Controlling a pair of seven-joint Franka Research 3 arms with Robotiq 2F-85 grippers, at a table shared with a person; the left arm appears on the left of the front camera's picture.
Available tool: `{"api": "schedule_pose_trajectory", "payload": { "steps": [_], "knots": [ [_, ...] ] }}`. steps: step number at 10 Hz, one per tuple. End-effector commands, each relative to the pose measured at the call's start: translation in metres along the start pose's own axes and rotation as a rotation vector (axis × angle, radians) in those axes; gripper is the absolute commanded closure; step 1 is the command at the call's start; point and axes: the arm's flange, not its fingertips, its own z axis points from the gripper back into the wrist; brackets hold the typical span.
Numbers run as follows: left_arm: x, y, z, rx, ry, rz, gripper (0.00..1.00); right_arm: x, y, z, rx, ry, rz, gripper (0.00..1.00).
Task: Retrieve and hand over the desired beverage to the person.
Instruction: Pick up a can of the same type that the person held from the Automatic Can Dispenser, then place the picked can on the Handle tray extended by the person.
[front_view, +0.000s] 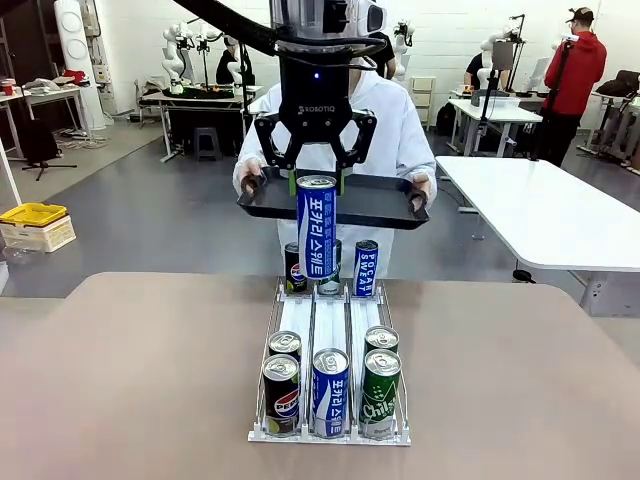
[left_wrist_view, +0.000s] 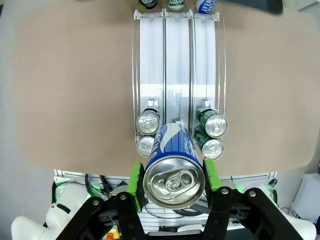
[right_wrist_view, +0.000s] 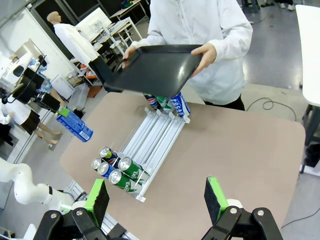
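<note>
1. Grip state: the left gripper (front_view: 316, 180) has its jaws partly closed on the blue can (front_view: 316, 230), clamping the side wall just below the lid. The can hangs upright above the rack (front_view: 330, 438), clear of the stocked cans.
2. Grip state: the right gripper (right_wrist_view: 157, 197) stands wide open and empty, above the near edge of the table (right_wrist_view: 240, 145).
3. Receiving point: the person (front_view: 400, 130) stands at the far side and holds a black tray (front_view: 390, 205) level in both hands (front_view: 420, 188), over the far end of the rack.
4. Step in hand: carry the can to the tray. Hold the can vertical, since the grip sits high and the body can swing. Raise its base above the tray rim before crossing over. Set the base flat on the tray floor, then open the jaws.
5. Front view: the can overlaps the tray, so the gap between them cannot be read.
6. Right wrist view: the can hangs well apart from the tray, towards the robot's side.
7. Left wrist view: both green pads (left_wrist_view: 135, 180) press opposite sides of the can, with the lid centred between them.
</note>
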Motion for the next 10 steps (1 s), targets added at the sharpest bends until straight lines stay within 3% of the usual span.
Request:
{"api": "schedule_pose_trajectory", "payload": {
  "steps": [1, 10],
  "knots": [
    [-0.0053, -0.0005, 0.0013, 0.001, -0.001, -0.004, 0.99, 0.0022, -0.0006, -0.0005, 0.028, -0.015, 0.007, 0.00],
    [-0.0053, -0.0005, 0.0013, 0.001, -0.001, -0.004, 0.99, 0.0022, -0.0006, -0.0005, 0.028, -0.015, 0.007, 0.00]
  ]
}}
